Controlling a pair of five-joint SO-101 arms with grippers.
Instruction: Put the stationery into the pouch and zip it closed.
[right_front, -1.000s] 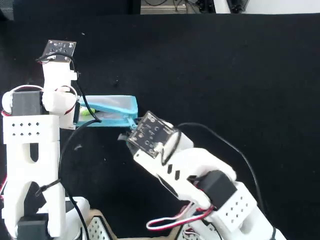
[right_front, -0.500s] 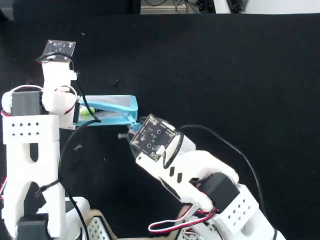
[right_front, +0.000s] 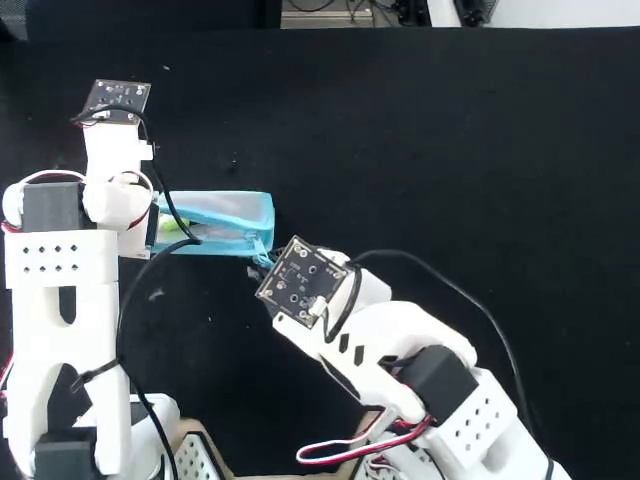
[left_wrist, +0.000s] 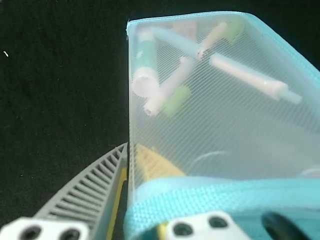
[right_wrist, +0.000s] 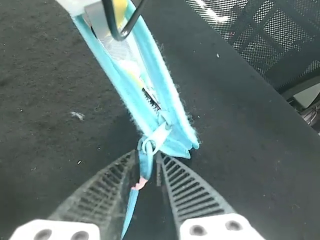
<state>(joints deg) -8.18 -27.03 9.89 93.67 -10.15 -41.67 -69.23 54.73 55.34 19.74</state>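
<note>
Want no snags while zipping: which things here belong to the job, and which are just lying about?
Job: pouch, stationery inside it, zip pull, left end effector, right end effector.
Lying about: white fleck on the table, mesh panel beyond it.

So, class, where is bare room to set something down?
The table is bare right of the pouch and beyond it to the far edge. It is crowded near-left, where the left arm and right arm meet the pouch.

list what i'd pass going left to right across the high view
left arm → pouch → right arm
</note>
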